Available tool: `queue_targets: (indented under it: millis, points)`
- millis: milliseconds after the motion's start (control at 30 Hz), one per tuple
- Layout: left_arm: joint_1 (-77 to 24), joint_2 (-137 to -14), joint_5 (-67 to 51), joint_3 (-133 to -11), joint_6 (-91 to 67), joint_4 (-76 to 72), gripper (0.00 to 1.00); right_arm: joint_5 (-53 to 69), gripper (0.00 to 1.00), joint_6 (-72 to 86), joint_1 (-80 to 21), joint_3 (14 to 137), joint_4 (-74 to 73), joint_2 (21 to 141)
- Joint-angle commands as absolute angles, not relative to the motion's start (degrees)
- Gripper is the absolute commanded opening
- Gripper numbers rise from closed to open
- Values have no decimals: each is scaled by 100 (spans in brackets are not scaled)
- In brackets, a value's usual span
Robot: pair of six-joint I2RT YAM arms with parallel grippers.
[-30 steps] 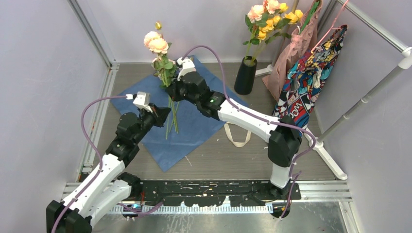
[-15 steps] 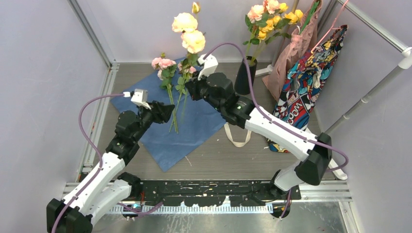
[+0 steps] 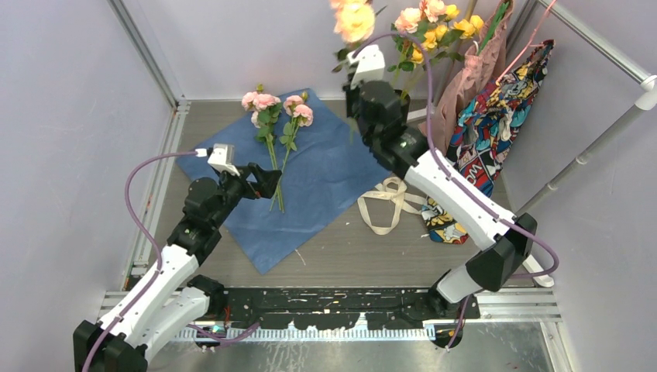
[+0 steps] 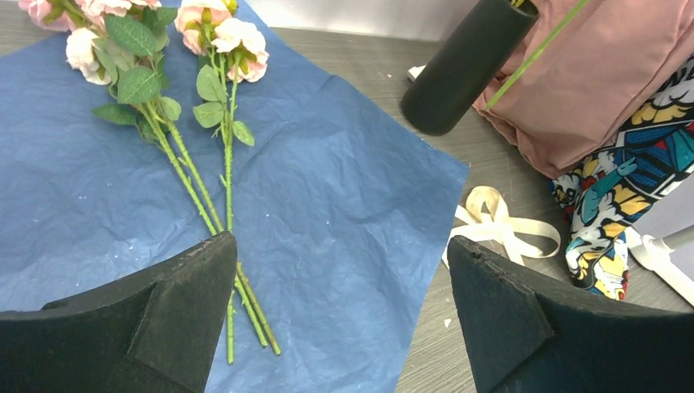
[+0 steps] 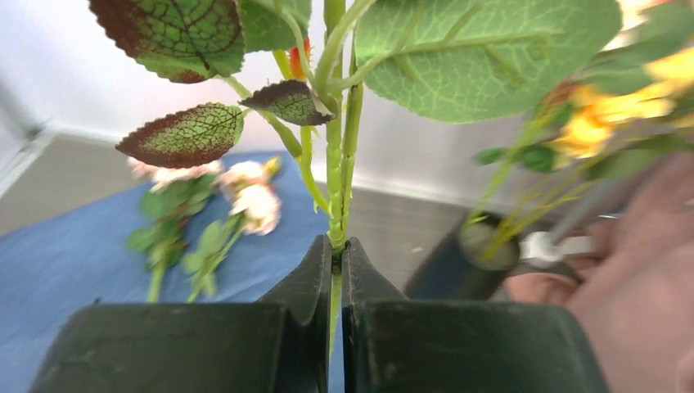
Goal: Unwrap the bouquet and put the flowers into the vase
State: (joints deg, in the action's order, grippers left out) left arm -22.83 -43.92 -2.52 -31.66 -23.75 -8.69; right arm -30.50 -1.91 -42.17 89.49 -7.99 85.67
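The bouquet is undone: its blue paper [image 3: 325, 178] lies spread flat, and the cream ribbon [image 3: 385, 206] rests on the floor beside it. Pink flowers [image 3: 267, 102] lie on the paper, their stems [image 4: 225, 196] running down toward my left gripper [image 3: 267, 180]. That gripper [image 4: 340, 286] is open with nothing between its fingers, and the stem ends lie just beside the left finger [image 4: 188, 303]. My right gripper [image 5: 336, 246] is shut on one flower's green stem, with its peach bloom [image 3: 355, 17] held high. The black vase [image 4: 462, 70] stands just right of it, mostly hidden by the arm from above.
Yellow and pink flowers [image 3: 430, 23] stand in the vase. A pink bag [image 3: 474, 74] and a colourful patterned bag [image 3: 503, 108] hang at the back right by a white rack pole [image 3: 581, 159]. Walls close in the left and the back.
My right gripper has lifted its flower off the paper and swung it right, up next to the vase. My left gripper has opened beside the stem ends.
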Motion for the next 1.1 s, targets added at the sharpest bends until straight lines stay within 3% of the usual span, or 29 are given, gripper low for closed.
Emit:
queue_targets:
  millis: [0,500,833,1067]
  points:
    - [-2279,-4556,-85,-3184,-2341,-976,100,-3555,1,-906,-3452,9859,-586,8772]
    - [-2276,-4908,208,-3253,-2180,-900,99,-2447,1,-448,-1421,11326,-859,9821]
    - [-2276,-5105,328,-3283,-2092,-873,98,-2081,1,-339,-1167,12280,-1057,10580]
    - [-2278,-5190,396,-3245,-2065,-925,98,-2005,1,-274,-1124,12173,-1037,10649]
